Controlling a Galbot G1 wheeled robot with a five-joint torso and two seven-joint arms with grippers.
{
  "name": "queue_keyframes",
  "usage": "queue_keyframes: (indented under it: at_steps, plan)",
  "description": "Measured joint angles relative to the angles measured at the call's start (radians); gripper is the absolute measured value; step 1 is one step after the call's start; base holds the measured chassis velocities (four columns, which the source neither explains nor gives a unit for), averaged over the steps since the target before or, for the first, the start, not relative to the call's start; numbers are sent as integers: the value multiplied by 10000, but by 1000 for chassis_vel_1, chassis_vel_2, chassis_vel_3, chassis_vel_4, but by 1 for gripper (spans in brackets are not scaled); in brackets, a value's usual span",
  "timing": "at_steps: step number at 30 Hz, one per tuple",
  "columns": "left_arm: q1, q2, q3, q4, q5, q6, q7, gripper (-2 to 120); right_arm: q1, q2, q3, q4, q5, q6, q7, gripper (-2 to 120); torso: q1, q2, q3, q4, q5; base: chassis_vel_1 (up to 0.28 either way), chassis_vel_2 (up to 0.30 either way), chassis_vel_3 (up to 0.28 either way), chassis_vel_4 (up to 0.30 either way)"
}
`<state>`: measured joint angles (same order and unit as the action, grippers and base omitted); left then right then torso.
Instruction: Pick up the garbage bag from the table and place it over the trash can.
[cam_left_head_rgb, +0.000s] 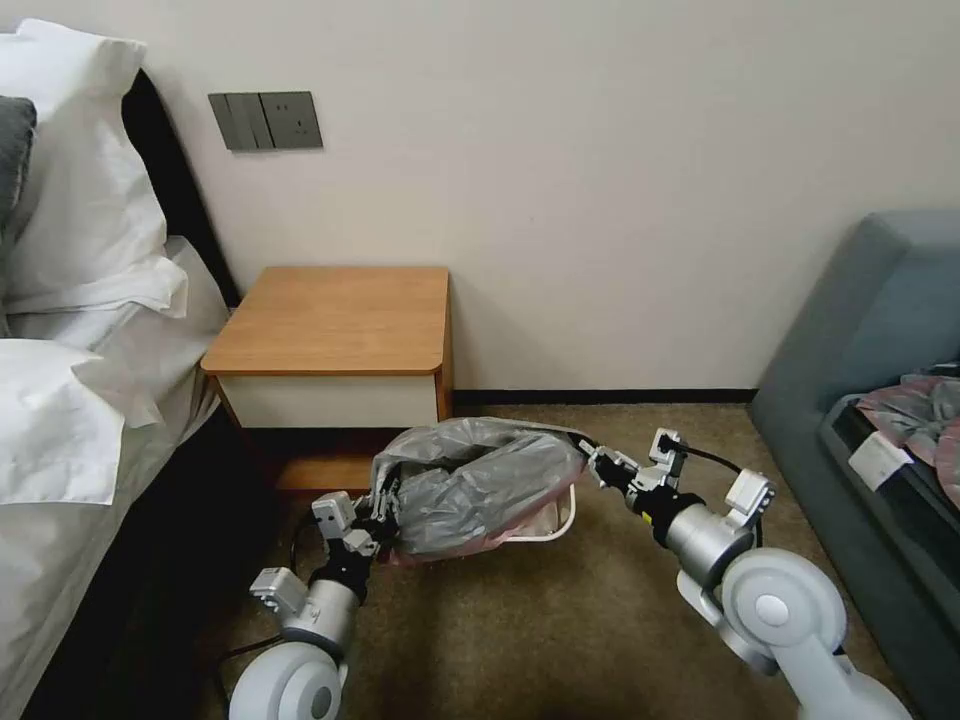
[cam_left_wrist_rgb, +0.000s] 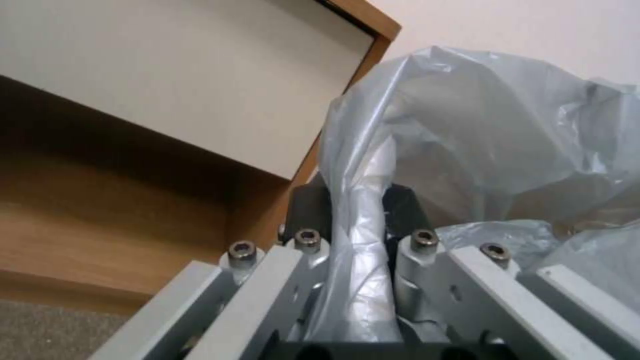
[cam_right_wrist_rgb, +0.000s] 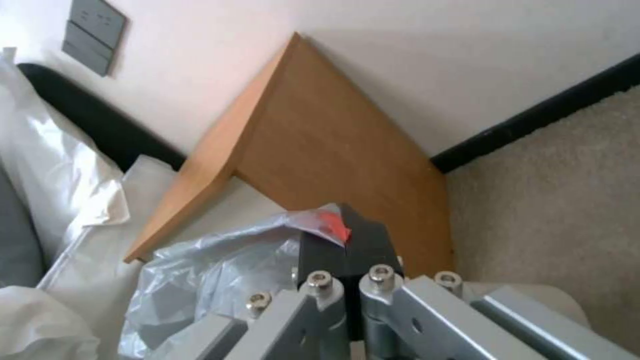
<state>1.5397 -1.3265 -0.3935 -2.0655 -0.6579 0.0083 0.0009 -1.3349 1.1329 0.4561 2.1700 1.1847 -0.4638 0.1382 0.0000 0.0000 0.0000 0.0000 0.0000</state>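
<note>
Two tools hold the thin, translucent grey plastic garbage bag with a pink edge (cam_left_head_rgb: 478, 488), which is stretched in the lower middle of the head view over the small cream plastic trash can with a rolled rim (cam_left_head_rgb: 560, 527). The bag billows up in wrinkled folds above the bin, and a short piece of the rim shows uncovered at its lower right. The left tool (cam_left_head_rgb: 384, 503), at the bag's left edge, is closed on a gathered fold of the plastic; in the left wrist view that fold (cam_left_wrist_rgb: 360, 240) runs up through the middle of the frame, pinched between the dark finger pads (cam_left_wrist_rgb: 308, 210). The right tool (cam_left_head_rgb: 590, 452), at the bag's upper right corner, is also clamped shut on the bag; in the right wrist view its dark pads (cam_right_wrist_rgb: 350, 245) are pressed together in the lower centre, with a bit of the pink edge caught at their tip and the grey plastic (cam_right_wrist_rgb: 213, 270) spreading toward the lower left. Behind the bin, left of centre in the head view, stands the small boxy wooden nightstand with an orange-brown tabletop and white drawer front (cam_left_head_rgb: 335, 318), set against the cream wall. A bed with white pillows and sheets (cam_left_head_rgb: 80, 330) takes up the left side of the frame, and a grey-blue upholstered sofa (cam_left_head_rgb: 880, 330) the right. The bin stands on brownish carpet (cam_left_head_rgb: 560, 620).
</note>
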Motion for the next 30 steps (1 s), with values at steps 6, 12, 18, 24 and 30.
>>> queue_keyframes:
  at_steps: [6,12,18,24,30]
  plan:
    - [43,2,-54,-32,43,-6,71,6,-243,30,87,-82,4,-116,-73,0,0,0,0,0,1,0,0,0,0]
    - [-34,18,-110,-28,35,-2,148,6,-322,34,164,-162,-33,-121,-221,0,0,0,0,0,0,0,0,0,0]
    - [-27,-9,-93,-6,39,0,149,6,-280,29,170,-154,-123,-75,-318,2,0,0,0,0,0,0,0,0,0]
    - [-40,-22,-72,66,71,1,149,6,-385,46,166,84,-522,145,-260,25,0,0,0,1,0,0,0,0,0]
    - [-69,-14,-93,139,126,-16,149,6,-769,83,313,445,-799,285,-291,39,0,0,0,0,0,0,0,0,0]
